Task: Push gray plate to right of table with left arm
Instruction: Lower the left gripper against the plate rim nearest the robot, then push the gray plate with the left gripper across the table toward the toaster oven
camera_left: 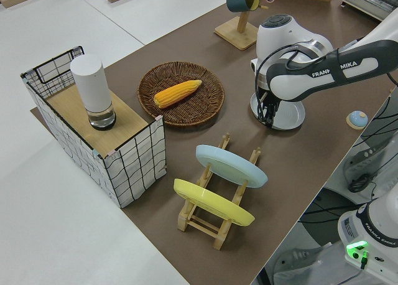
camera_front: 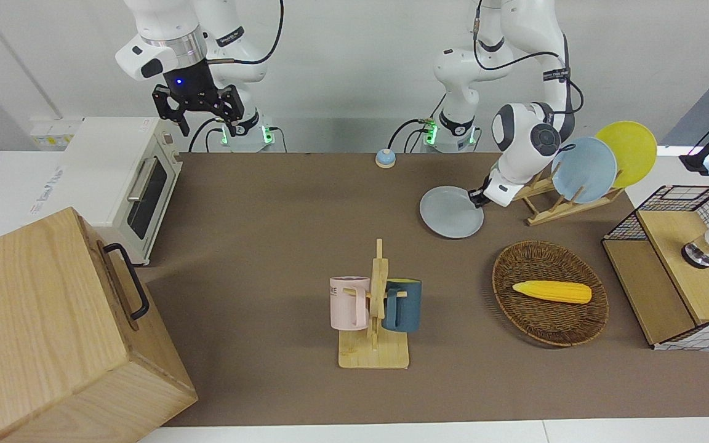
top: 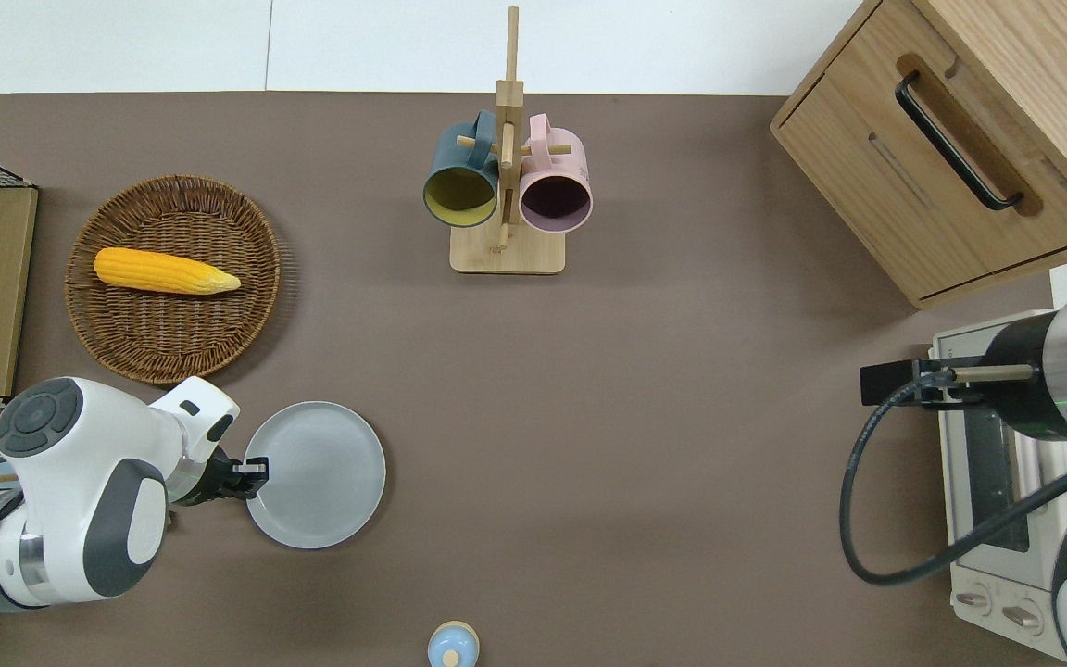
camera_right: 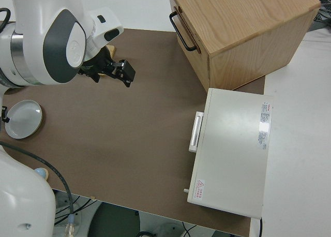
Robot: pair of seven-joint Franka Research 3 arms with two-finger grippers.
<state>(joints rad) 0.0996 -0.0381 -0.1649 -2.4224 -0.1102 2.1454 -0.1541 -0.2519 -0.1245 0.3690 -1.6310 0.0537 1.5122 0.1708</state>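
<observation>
The gray plate [camera_front: 450, 213] lies flat on the brown table [camera_front: 280, 246], near the robots and toward the left arm's end. It also shows in the overhead view [top: 320, 474], the left side view [camera_left: 290, 115] and the right side view [camera_right: 23, 120]. My left gripper [camera_front: 475, 198] is low and shut, at the plate's rim on the side toward the left arm's end; it also shows in the overhead view [top: 254, 466] and the left side view [camera_left: 267, 118]. My right gripper [camera_front: 197, 104] is parked, open and empty.
A wicker basket [top: 172, 343] with a corn cob [top: 166, 270] lies farther from the robots than the plate. A rack [camera_front: 560, 203] holds a light-blue and a yellow plate. A mug stand [top: 506, 250], a wooden cabinet [top: 950, 139], a toaster oven [camera_front: 127, 184] and a small blue knob [top: 452, 646] also stand here.
</observation>
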